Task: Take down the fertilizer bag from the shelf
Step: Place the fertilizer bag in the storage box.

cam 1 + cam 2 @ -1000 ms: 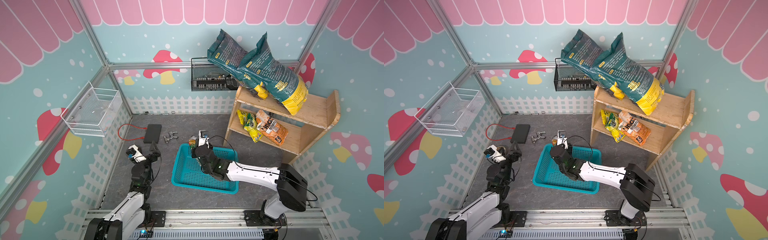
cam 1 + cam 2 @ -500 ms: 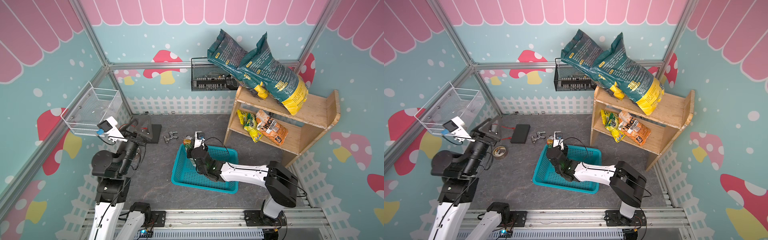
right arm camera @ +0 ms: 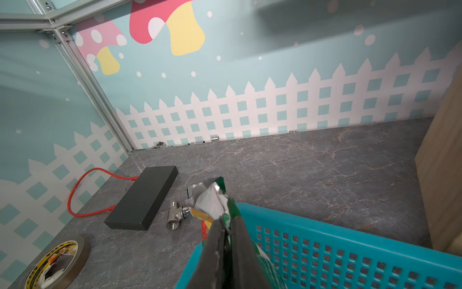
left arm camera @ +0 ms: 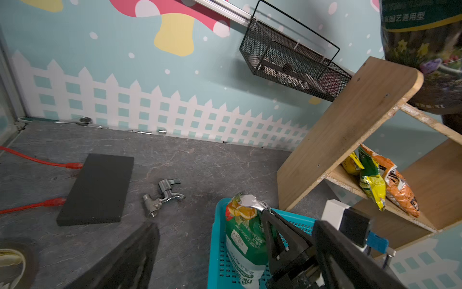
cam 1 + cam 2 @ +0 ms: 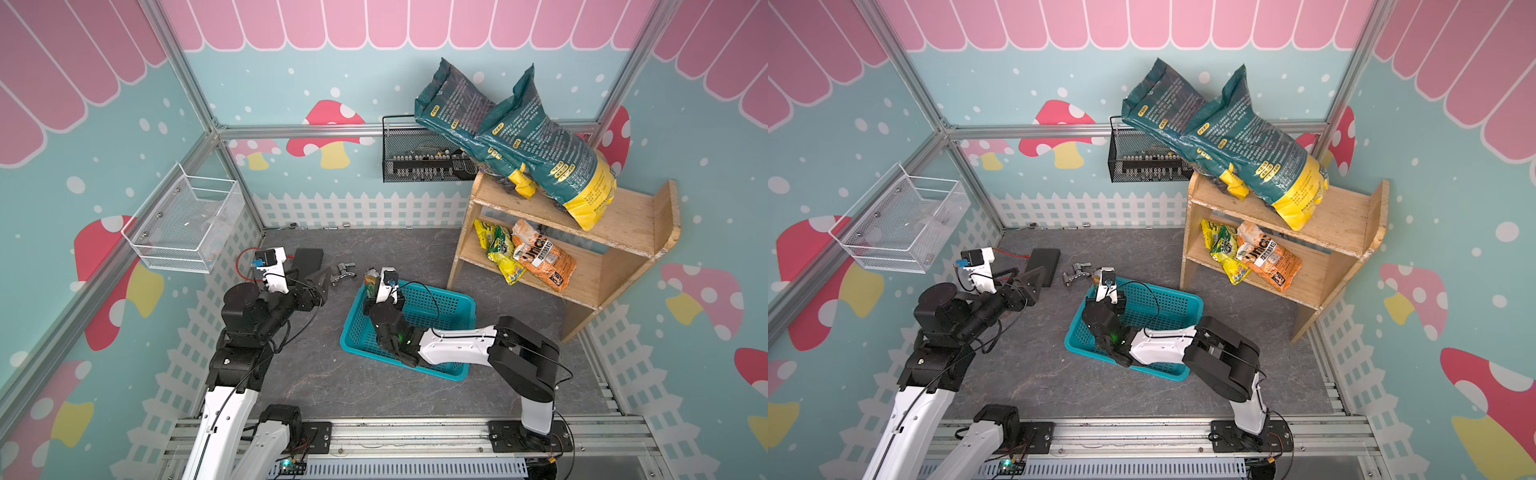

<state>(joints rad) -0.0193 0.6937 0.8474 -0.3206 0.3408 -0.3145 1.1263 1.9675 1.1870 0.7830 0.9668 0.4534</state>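
2 large teal-and-yellow sacks (image 5: 552,153) lean on shelf (image 5: 623,218) top tier | green fertilizer bag (image 4: 243,240) off shelf, upright in teal basket (image 5: 436,305) corner near metal valve (image 4: 162,197) | right gripper (image 3: 225,225) jaws pinch bag's crumpled top | left gripper (image 5: 322,286) jaws spread wide, empty, well apart from shelf

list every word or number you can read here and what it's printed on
"园艺通用型": on the large dark green bag atop the shelf.
"3L": low on the same bag.
Too blurred: big dark letters on the orange bag.
Too small: print on the small green bag and the tape roll.
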